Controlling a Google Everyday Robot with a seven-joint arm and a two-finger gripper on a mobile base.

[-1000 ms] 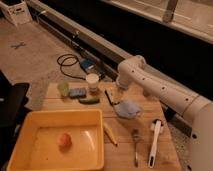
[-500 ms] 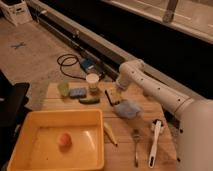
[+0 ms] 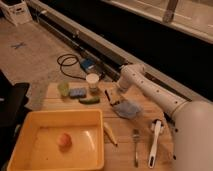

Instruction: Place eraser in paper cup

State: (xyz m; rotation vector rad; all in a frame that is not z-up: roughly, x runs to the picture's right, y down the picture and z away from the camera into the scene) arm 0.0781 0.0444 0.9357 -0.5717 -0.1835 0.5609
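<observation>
The paper cup [image 3: 92, 82], whitish-cream, stands upright near the back of the wooden table [image 3: 145, 127]. My gripper [image 3: 112, 96] is low over the table, just right of the cup and at the left edge of a crumpled blue-grey cloth [image 3: 128, 109]. A small pale shape with a dark edge shows at the gripper's tip. I cannot tell whether this is the eraser or part of the gripper. No eraser shows plainly anywhere else. The white arm [image 3: 150, 90] reaches in from the right.
A green cup [image 3: 63, 88], a blue-grey sponge [image 3: 77, 92] and a green pickle-like piece [image 3: 89, 100] lie left of the gripper. A yellow tub [image 3: 30, 132] holding an orange ball [image 3: 63, 140] fills the front left. A pale yellow stick [image 3: 109, 133], a fork [image 3: 135, 146] and a white brush [image 3: 155, 141] lie in front.
The arm has shifted slightly; the gripper has come down toward the table beside the paper cup. Nothing else has moved.
</observation>
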